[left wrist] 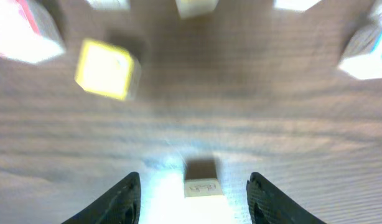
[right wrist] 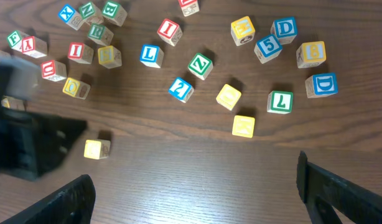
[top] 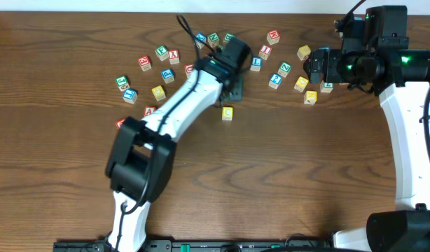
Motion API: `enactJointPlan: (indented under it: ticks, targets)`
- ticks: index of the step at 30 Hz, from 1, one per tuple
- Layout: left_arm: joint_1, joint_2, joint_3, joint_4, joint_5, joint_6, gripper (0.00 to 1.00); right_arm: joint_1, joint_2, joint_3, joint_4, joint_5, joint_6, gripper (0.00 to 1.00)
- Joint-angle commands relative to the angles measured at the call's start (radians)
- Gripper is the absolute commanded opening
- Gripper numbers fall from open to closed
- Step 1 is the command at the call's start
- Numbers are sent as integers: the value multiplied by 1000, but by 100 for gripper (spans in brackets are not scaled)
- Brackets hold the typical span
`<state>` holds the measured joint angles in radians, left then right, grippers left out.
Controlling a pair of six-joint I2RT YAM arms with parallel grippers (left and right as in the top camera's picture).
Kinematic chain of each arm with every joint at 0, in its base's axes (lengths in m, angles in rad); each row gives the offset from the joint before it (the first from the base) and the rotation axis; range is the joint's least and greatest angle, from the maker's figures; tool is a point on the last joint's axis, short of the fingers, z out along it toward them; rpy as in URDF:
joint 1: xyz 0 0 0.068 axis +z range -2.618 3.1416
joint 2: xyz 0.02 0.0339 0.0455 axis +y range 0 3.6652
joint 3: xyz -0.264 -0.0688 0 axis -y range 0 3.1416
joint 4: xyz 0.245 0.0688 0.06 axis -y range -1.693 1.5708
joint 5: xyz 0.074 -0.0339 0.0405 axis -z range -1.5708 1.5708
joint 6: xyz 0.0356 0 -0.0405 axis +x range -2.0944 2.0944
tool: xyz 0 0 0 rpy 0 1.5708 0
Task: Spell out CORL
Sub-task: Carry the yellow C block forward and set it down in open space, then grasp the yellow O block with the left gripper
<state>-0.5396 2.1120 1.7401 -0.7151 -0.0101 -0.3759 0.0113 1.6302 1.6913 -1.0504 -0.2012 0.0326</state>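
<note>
The small yellow-topped wooden cube (top: 227, 113) sits alone at six o'clock of the scattered letter blocks (top: 167, 74), loose below the left gripper's (left wrist: 194, 182) parted jaws; the right gripper (right wrist: 196, 186) gapes wide and empty, so I'd say the next letter wants fetching.

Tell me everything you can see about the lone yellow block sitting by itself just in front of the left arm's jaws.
The yellow block is a small cube that looks wooden. It has a yellow top face and paler sides, and any letter on it is too faint to read. It sits flat on the brown wood-grain table, apart from the other blocks scattered farther back. It lies below the jaws of the left gripper, which stand apart. Only the table touches it.
</note>
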Motion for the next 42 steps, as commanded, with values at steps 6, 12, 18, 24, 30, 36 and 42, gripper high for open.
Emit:
enactJointPlan:
  ticks: [6,12,18,24,30,36,42]
  targets:
    - [95,26,22,173,10,258,62,-3,8,-6,2,8,4,99]
    - [143,86,22,222,10,301,63,-3,8,-7,-9,8,8,99]
    - [160,110,22,220,68,341,63,-3,8,-6,-6,8,8,99]
    - [157,151,22,221,73,346,63,-3,8,-6,-7,8,8,99]
    - [159,190,22,225,73,346,63,-3,8,-6,-8,8,8,99]
    - [159,200,22,228,69,346,61,-3,8,-6,-8,8,8,99]
    - [159,200,22,228,69,346,40,-3,8,-6,-7,8,8,99]
